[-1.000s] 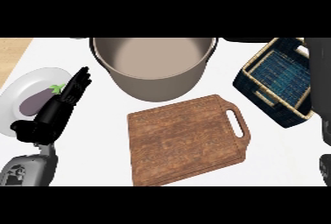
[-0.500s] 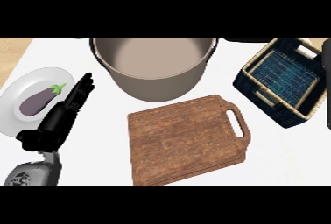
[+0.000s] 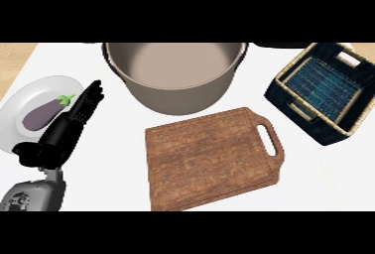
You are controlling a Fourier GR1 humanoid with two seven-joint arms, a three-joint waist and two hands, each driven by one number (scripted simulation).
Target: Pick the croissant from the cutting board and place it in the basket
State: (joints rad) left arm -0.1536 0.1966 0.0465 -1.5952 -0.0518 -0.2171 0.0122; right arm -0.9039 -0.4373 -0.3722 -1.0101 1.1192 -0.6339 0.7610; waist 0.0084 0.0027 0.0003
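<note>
The wooden cutting board [image 3: 211,158] lies in the middle of the counter with its handle slot toward the right, and nothing lies on it. No croissant shows anywhere in the head view. The dark woven basket [image 3: 327,93] with a blue lining stands at the right, and its inside looks bare. My left hand [image 3: 64,132] rests at the left with fingers straight, pointing up toward the plate, holding nothing. My right hand is out of view.
A large grey pot [image 3: 176,74] stands behind the board at the top centre. A white plate [image 3: 15,106] with a purple eggplant [image 3: 44,111] sits at the far left, just beside my left hand's fingers.
The dark shape at the right edge over the basket has gone out of view. The view has not shifted, and the basket shows fully. My left hand has barely moved.
</note>
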